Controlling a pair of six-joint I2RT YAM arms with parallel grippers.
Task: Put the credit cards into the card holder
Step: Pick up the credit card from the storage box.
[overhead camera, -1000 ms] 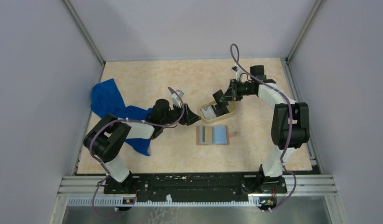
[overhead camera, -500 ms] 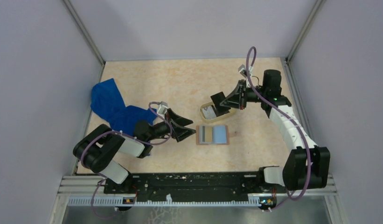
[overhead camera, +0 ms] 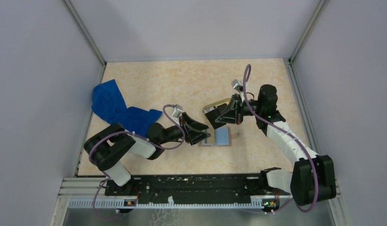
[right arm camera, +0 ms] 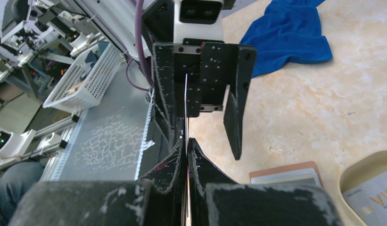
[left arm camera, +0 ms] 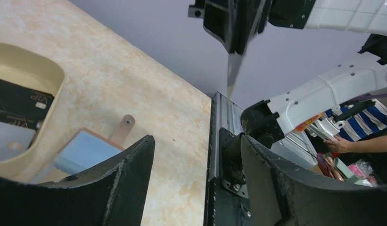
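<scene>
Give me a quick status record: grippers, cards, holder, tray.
left gripper: open, empty, at the holder's left edge
right gripper: shut on a card
held card: edge-on, in the air, not yet in the holder
holder: lying open, blue face up
tray: contains a black card and a light card
cloth: far left, away from both grippers

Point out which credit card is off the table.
The card pinched edge-on in the shut right gripper, hanging in the air. The black card and the pale card lie flat in the tan tray.
</scene>
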